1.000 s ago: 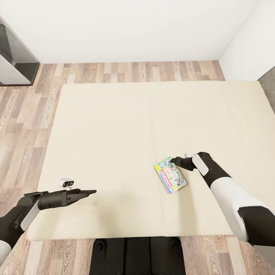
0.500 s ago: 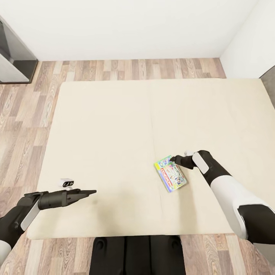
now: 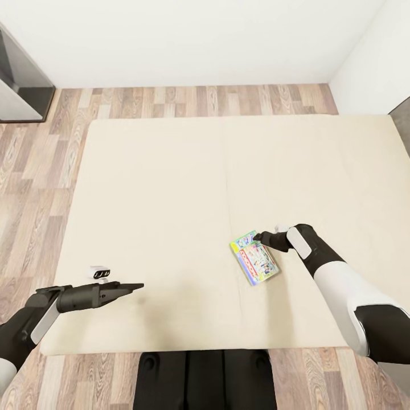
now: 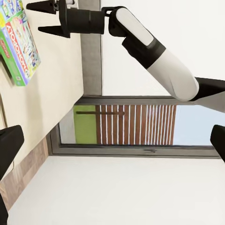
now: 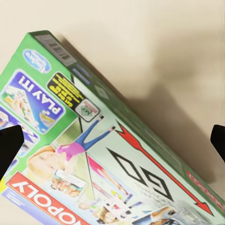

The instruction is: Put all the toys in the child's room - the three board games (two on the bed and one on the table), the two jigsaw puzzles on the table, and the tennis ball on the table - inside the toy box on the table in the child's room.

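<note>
Right beside the spread right hand [image 3: 259, 237] lies the board game [image 3: 254, 258].

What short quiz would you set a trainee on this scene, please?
1. True or false: the right gripper has its jaws shut on the game.
2. The game lies on: A the bed; B the floor; C a table.
3. Which gripper is nearer the game?
Key: 1 false, the jaws stand open; 2 A; 3 the right.
</note>
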### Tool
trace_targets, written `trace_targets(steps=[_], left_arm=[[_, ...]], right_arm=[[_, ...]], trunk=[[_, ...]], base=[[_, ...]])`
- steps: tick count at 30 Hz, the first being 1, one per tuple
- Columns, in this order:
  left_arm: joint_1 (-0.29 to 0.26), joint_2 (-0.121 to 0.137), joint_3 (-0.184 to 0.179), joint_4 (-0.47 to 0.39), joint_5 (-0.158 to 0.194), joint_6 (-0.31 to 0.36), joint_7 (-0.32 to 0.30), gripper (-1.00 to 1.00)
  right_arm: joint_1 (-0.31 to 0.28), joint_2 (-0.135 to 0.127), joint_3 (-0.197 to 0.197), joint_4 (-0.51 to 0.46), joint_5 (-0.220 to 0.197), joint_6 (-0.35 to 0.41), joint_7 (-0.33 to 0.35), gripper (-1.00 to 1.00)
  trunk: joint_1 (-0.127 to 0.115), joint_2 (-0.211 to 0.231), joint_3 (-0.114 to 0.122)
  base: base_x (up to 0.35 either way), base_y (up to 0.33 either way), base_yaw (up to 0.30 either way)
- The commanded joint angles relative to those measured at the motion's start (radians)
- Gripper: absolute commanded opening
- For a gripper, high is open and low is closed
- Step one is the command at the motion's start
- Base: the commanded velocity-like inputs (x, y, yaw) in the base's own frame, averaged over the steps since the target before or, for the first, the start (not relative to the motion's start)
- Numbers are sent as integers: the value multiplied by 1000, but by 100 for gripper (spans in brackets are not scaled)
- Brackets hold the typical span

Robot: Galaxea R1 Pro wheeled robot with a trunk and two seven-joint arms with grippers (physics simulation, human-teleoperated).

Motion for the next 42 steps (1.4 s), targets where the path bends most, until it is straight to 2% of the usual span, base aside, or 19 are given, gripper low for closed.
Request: trace_targets(steps=[1, 16, 24, 28, 42], left_arm=[[-1, 1, -4, 0, 6, 11, -2, 100], [-1, 1, -4, 1, 6, 11, -2, 100], [-1, 1, -4, 1, 7, 11, -2, 100], [-1, 1, -4, 1, 6, 11, -2, 100], [-1, 1, -5, 1, 6, 11, -2, 100]], right_arm=[[0, -2, 8, -2, -11, 3, -7, 100], [-2, -15, 8, 0, -14, 29, 29, 100], [-2, -18, 9, 0, -12, 30, 126, 100], [-2, -18, 9, 1, -11, 30, 145, 100], [-2, -18, 9, 2, -10, 29, 154, 100]], trunk=[[1, -2, -2], [1, -2, -13], [1, -2, -19], [1, -2, -23], [1, -2, -31]], base=[[0, 0, 0], [0, 0, 0], [0, 0, 0], [0, 0, 0], [0, 0, 0]])
